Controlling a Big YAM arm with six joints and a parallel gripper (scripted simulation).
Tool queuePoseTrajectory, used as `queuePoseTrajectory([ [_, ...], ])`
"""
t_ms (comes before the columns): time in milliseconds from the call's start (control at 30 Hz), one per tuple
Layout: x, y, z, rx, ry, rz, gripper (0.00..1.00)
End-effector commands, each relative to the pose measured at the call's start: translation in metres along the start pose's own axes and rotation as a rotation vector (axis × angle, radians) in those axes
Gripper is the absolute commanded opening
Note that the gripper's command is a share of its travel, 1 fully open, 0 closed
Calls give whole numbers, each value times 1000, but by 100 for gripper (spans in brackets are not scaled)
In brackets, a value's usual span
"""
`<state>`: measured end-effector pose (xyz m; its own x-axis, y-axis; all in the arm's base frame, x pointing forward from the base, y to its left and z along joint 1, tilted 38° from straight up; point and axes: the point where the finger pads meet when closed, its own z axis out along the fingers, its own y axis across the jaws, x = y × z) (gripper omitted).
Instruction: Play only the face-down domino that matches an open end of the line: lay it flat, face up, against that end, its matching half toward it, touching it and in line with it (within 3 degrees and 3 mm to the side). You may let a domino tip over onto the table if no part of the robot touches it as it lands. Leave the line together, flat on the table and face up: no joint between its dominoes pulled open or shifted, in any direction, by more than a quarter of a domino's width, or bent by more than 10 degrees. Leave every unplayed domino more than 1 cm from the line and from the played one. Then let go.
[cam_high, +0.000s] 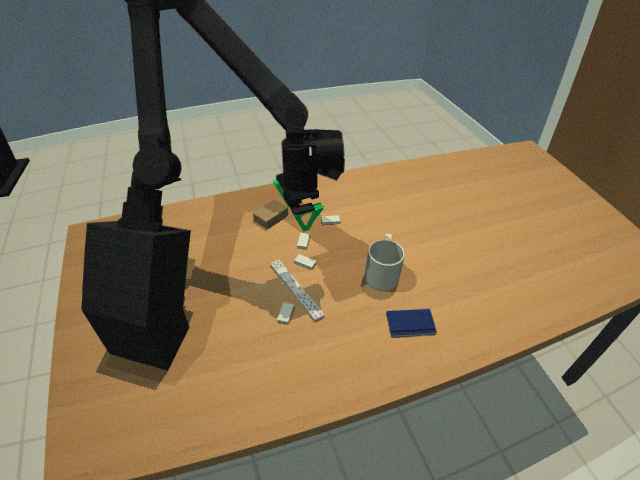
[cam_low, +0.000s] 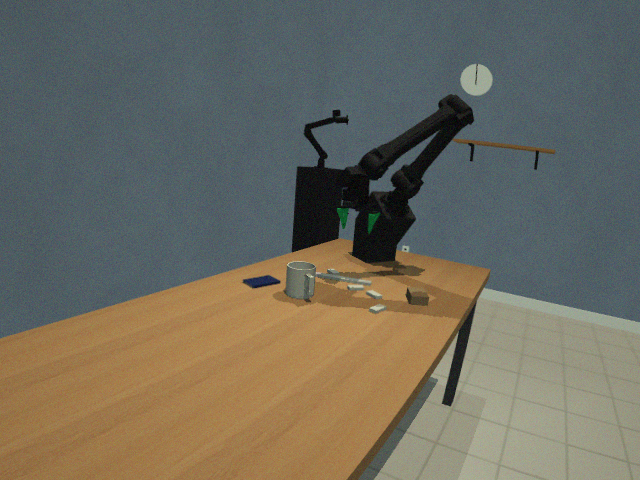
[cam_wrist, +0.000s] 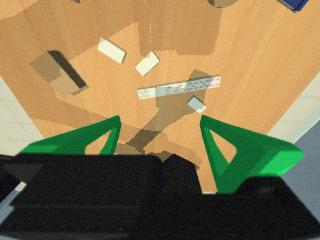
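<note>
The face-up line (cam_high: 296, 289) (cam_low: 343, 278) (cam_wrist: 180, 87) lies straight and flat; one end has pink pips, the other grey-looking pips, too small to count. Four white dominoes lie face down. One domino (cam_high: 285, 313) (cam_low: 332, 271) (cam_wrist: 196, 104) is beside the line's pink-pip half. A second (cam_high: 305, 261) (cam_low: 355, 287) (cam_wrist: 147, 63) is on its other side. A third (cam_high: 302, 240) (cam_low: 373, 294) (cam_wrist: 111, 50) and a fourth (cam_high: 330, 220) (cam_low: 377, 308) lie farther off. My gripper (cam_high: 297, 218) (cam_low: 356, 230) (cam_wrist: 160, 119) is open and empty, above the table.
A brown block (cam_high: 270, 214) (cam_low: 417, 296) (cam_wrist: 60, 72) lies near the table's far edge, beside the third domino. A grey mug (cam_high: 383, 271) (cam_low: 298, 281) stands to the right of the line in the top view. A dark blue book (cam_high: 411, 322) (cam_low: 261, 281) lies flat nearby.
</note>
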<state>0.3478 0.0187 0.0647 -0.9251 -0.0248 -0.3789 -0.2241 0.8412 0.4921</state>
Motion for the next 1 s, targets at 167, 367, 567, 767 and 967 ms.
queuePoseTrajectory([
  [167, -2, -1, 0, 6, -6, 41, 100],
  [367, -2, -1, 4, 11, -5, 104, 100],
  [567, -1, -1, 4, 11, -4, 114, 100],
  [767, -13, 24, 27, 8, 2, 294, 74],
  [967, -36, 58, 63, 7, 4, 572, 74],
])
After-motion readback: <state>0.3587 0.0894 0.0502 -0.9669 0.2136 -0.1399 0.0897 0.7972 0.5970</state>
